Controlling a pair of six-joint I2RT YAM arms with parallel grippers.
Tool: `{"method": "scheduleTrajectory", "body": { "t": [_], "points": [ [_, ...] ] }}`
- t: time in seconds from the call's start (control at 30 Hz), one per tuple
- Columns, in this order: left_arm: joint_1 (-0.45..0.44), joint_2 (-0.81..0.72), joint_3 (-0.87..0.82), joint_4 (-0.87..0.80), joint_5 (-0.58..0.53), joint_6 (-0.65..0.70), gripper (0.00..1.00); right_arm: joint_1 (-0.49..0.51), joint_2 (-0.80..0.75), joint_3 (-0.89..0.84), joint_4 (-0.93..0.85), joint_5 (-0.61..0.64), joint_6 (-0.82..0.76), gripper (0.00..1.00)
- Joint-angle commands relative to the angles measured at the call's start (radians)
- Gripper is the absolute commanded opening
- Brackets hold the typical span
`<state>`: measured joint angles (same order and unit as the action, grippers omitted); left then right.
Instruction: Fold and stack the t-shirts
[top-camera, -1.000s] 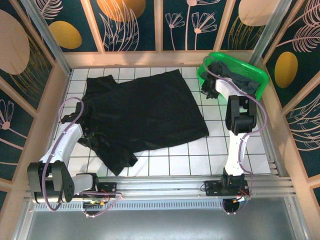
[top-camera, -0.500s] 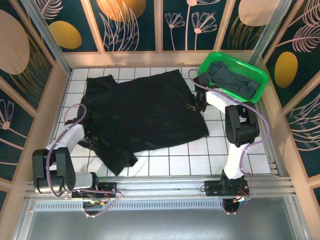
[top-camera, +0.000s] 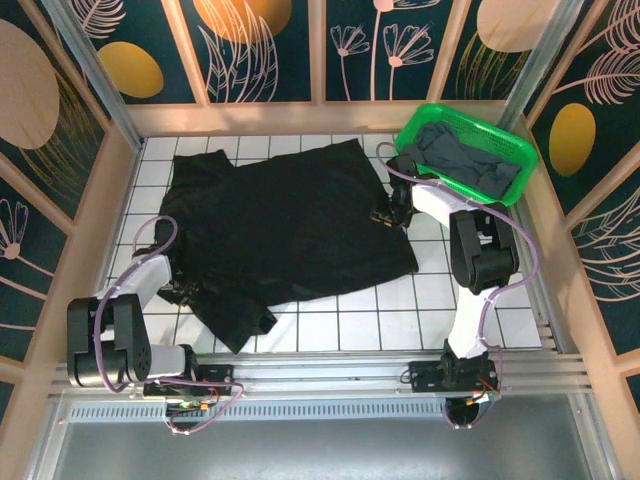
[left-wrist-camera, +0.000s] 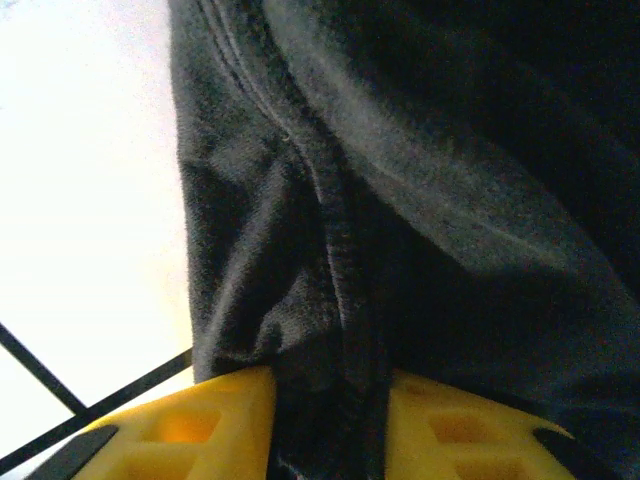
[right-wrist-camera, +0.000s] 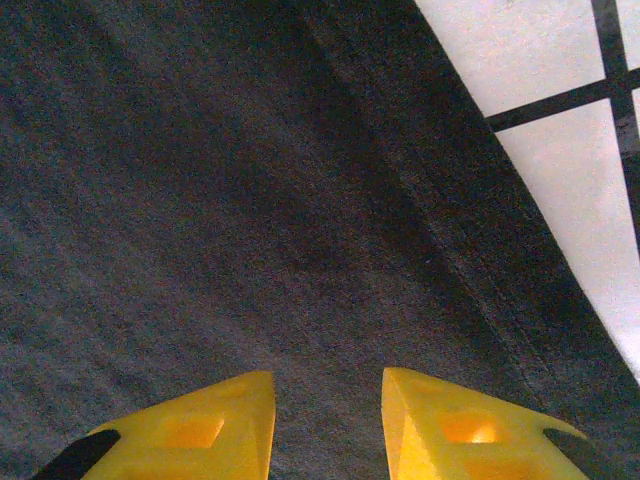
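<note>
Left gripper (left-wrist-camera: 328, 405) narrowed onto black t-shirt (top-camera: 290, 225) hem

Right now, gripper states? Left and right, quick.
Left gripper: part open, closing on a fold of the black t-shirt.
Right gripper: open, holding nothing, jaws apart over the same shirt near its edge.
</note>
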<state>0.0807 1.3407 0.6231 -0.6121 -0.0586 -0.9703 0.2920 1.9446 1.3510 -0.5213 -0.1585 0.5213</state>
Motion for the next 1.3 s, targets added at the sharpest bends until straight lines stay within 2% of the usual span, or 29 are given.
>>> {"method": "scheduleTrajectory", "body": {
  "t": [0.0, 0.1, 0.27, 0.57, 0.7, 0.9, 1.0, 1.07, 1.1, 1.2, 1.27],
  "points": [
    [0.007, -0.012, -0.018, -0.017, 0.015, 0.018, 0.25, 0.007, -0.01, -0.017, -0.014, 0.005, 0.026, 0.34],
    [0.007, -0.038, 0.004, -0.059, -0.016, 0.025, 0.19, 0.006, -0.009, -0.024, -0.016, 0.015, 0.028, 0.34],
    [0.007, -0.08, 0.027, -0.127, -0.031, 0.037, 0.18, 0.006, 0.009, -0.033, -0.04, 0.025, 0.029, 0.33],
    [0.006, -0.137, -0.007, -0.156, 0.003, 0.021, 0.23, 0.009, 0.08, -0.03, -0.069, 0.013, 0.019, 0.09],
    [0.006, -0.14, -0.032, -0.125, 0.039, 0.013, 0.26, 0.009, 0.088, -0.028, -0.074, 0.011, 0.013, 0.08],
    [0.007, -0.135, -0.045, -0.117, 0.056, 0.028, 0.23, 0.008, 0.082, -0.035, -0.073, 0.014, 0.009, 0.08],
    [0.006, -0.144, -0.052, -0.134, 0.041, 0.036, 0.17, 0.007, 0.082, -0.035, -0.073, 0.016, 0.009, 0.08],
    [0.007, -0.149, -0.052, -0.15, 0.02, 0.044, 0.05, 0.006, 0.082, -0.034, -0.073, 0.019, 0.009, 0.08],
    [0.007, -0.152, -0.048, -0.159, 0.01, 0.045, 0.02, 0.007, 0.082, -0.034, -0.074, 0.021, 0.009, 0.08],
    [0.007, -0.167, -0.041, -0.186, -0.018, 0.033, 0.0, 0.006, 0.084, -0.03, -0.077, 0.032, 0.011, 0.05],
    [0.007, -0.183, -0.022, -0.231, -0.079, 0.01, 0.0, 0.001, 0.087, -0.023, -0.085, 0.047, 0.011, 0.03]
  ]
}}
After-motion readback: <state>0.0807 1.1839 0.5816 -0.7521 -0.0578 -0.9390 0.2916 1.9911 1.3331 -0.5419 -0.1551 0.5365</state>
